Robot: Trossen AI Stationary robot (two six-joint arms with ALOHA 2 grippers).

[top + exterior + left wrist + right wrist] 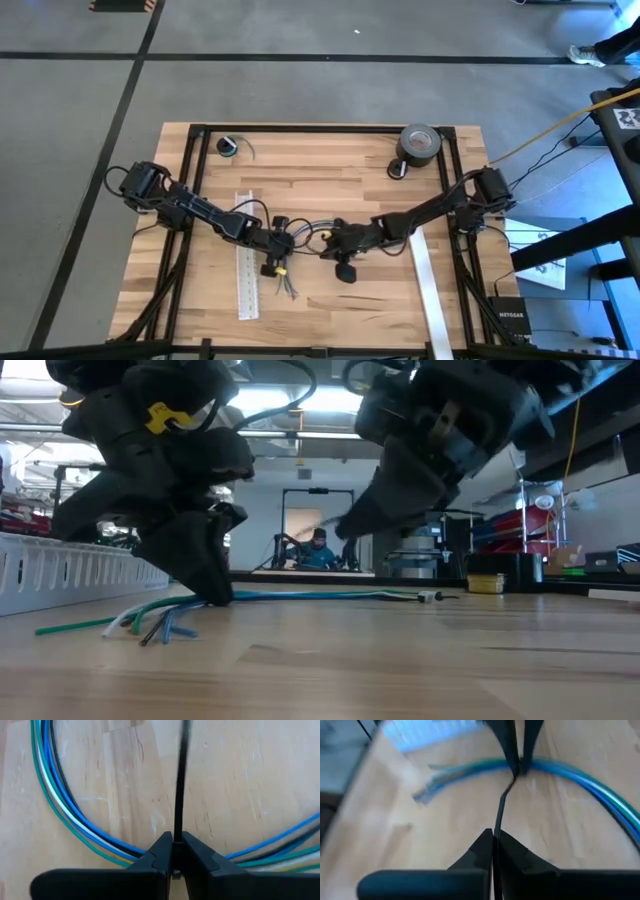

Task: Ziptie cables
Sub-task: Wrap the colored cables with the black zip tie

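Here I see the cables (65,815), a loose bundle of thin blue, teal, white and pale yellow wires, lying in a curve on the wooden desk (330,160) near its middle, their cut ends fanned out toward the front edge in the low view (140,625). Across that bundle runs the ziptie (178,780), a very thin straight black plastic strip, stretched between my two tools. My left tool (173,851) has its dark fingers pressed together on one end of the ziptie, right at the bundle; in the low view it stands with its tips down on the desk among the wires. My right tool (494,842) is likewise pinched tight on the other end of the ziptie (501,812), and from its wrist camera I see the strip leading away to the left tool's fingers, which meet it where the cables (560,770) arc past. From above, the two arms reach in from opposite sides and the tools meet near the desk's centre, left tool (274,252) just beside right tool (335,245). Farther out, a long white slotted plastic strip (247,255) lies beside the left arm, a second white strip (428,290) lies by the right arm, a grey roll of tape (420,143) sits at the far right corner, and a small round coil (229,146) sits at the far left.
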